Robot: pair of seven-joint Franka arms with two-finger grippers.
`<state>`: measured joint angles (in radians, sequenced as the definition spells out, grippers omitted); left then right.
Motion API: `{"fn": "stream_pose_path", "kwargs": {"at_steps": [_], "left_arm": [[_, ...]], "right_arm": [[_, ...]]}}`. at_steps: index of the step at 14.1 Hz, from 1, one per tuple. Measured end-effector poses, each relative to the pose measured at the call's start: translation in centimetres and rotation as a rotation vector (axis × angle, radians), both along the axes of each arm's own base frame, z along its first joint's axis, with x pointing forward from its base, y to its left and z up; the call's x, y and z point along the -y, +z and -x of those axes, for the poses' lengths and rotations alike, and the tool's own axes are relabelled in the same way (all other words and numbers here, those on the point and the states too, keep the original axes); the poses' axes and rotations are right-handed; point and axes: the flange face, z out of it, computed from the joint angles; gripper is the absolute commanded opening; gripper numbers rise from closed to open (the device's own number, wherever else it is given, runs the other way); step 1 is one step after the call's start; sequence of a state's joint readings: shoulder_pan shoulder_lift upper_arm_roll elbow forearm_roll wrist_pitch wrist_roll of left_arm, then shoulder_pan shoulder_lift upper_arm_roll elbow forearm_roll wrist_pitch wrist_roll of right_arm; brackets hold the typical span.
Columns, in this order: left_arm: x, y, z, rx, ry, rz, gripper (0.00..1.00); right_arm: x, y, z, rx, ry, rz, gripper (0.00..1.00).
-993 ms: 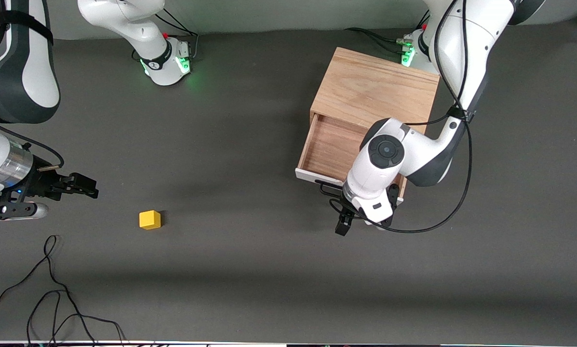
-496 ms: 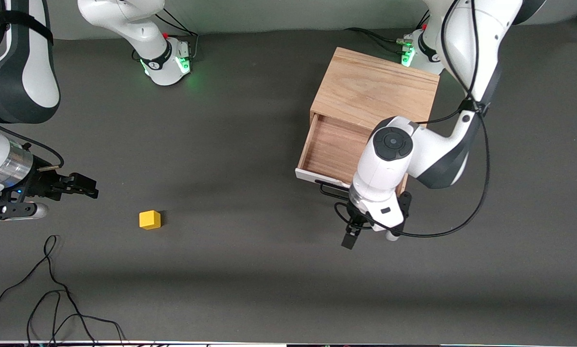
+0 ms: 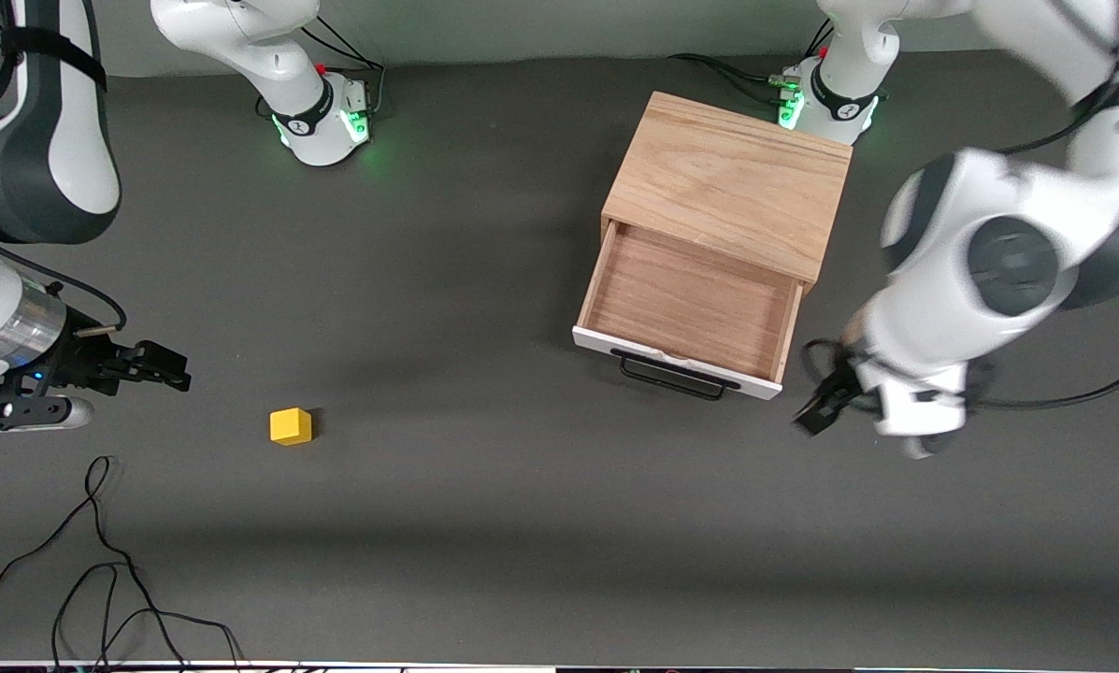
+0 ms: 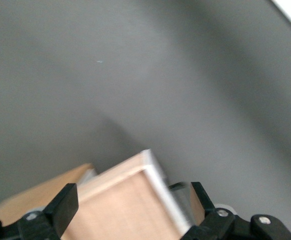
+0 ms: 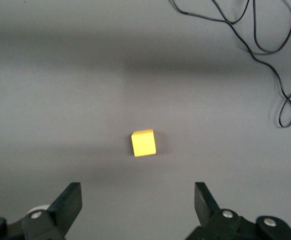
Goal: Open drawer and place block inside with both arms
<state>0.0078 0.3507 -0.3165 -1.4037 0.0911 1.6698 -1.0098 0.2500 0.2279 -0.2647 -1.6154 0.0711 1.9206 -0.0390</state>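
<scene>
So the drawer [image 3: 690,308] is already pulled out of the cabinet [image 3: 732,182], tray empty, handle [image 3: 676,372] facing the camera. By my read the opening step is done and the pick-up is what's in hand now.

Left gripper [image 3: 825,404] hangs over bare table at roughly 3 o'clock from the handle, toward the left arm's end. In its wrist view the fingers [image 4: 65,205] stand wide apart with nothing between them, the drawer's corner showing below.

Right gripper [image 3: 152,365] sits over the table at the right arm's end, fingers spread wide and holding nothing. The block [image 3: 291,426] lies on the table at about 4 o'clock from it, near but apart, and well apart from the drawer, at around 8 o'clock from the handle. In the right wrist view the block [image 5: 143,143] sits roughly centred between the fingers, just ahead of them.

Next move, I'd guess: right gripper goes over the block, drops straight down around it, closes on two flat faces, then carries it to the tray. The left arm only needs to stay out of that path.
</scene>
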Motion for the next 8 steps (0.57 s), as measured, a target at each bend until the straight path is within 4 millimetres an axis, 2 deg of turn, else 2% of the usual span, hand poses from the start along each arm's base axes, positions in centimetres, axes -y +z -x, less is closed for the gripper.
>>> {"fn": "stream_pose_path", "kwargs": {"at_steps": [2, 5, 8], "left_arm": [[-3.5, 1.9, 1.4, -0.067, -0.14, -0.008, 1.0], [-8.5, 3.4, 3.5, -0.129, -0.352, 0.011, 1.0], [-11.7, 4.4, 5.9, -0.14, -0.497, 0.026, 1.0]], "right_arm": [[0.0, -2.9, -0.1, 0.014, -0.001, 0.004, 1.0], [-0.6, -7.2, -0.2, 0.0, 0.007, 0.013, 1.0], [-0.9, -11.2, -0.9, -0.009, 0.032, 0.031, 1.0]]}}
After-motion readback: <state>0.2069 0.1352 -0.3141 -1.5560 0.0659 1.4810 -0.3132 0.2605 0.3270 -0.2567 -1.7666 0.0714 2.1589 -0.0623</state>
